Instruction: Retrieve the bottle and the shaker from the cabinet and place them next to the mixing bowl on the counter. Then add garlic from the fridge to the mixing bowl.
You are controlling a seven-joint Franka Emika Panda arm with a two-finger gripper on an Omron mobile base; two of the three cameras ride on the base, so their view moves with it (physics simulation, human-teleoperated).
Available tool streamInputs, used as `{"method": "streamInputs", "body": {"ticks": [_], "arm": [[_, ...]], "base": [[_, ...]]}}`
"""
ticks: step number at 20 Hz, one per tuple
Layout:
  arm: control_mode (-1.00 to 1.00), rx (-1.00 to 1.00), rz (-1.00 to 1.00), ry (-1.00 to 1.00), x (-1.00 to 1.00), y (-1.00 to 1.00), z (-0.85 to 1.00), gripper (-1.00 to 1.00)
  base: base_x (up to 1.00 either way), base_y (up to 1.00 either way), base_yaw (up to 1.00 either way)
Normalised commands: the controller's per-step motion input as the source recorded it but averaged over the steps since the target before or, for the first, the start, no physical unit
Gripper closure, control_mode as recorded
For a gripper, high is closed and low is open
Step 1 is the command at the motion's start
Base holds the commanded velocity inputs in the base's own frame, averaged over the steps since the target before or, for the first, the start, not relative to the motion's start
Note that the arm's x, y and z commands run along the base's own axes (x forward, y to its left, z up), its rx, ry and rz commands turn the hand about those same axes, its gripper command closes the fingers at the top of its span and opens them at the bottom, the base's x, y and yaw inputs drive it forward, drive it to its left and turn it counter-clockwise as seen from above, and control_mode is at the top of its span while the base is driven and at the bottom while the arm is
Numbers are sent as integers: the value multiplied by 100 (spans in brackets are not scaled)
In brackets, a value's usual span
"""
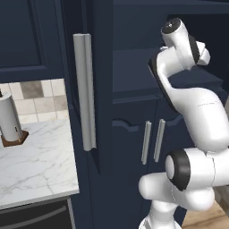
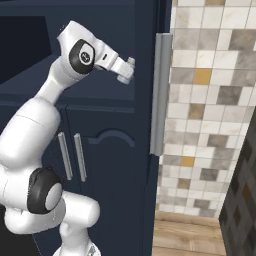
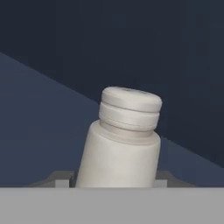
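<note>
In the hand view, the pale grey-white shaker [image 3: 121,140] fills the foreground, tilted in the picture, its ridged rounded cap uppermost. The two fingertips [image 3: 61,178] sit against its lower body on either side, so the gripper [image 3: 114,180] is clenched on the shaker. Behind it lies the dark navy interior of the cabinet [image 3: 65,52]. From the base views, the white arm [image 1: 192,112] reaches up into the open upper cabinet above two lower doors with grey handles [image 1: 152,141]. Farther left, the marble counter [image 1: 36,165] carries a paper-towel roll [image 1: 9,117].
</note>
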Motion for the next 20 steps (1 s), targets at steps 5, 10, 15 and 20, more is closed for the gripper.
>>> {"method": "streamInputs", "body": {"ticks": [5, 10, 15, 20], "arm": [[-100, -1, 35, -21, -90, 100, 0, 100], [-100, 1, 49, -8, -54, 91, 15, 100], [-100, 7, 52, 8, -28, 53, 43, 100], [-100, 0, 33, 20, -46, 37, 56, 100]], "base": [[0, 0, 0], [0, 0, 0], [0, 0, 0], [0, 0, 0]]}}
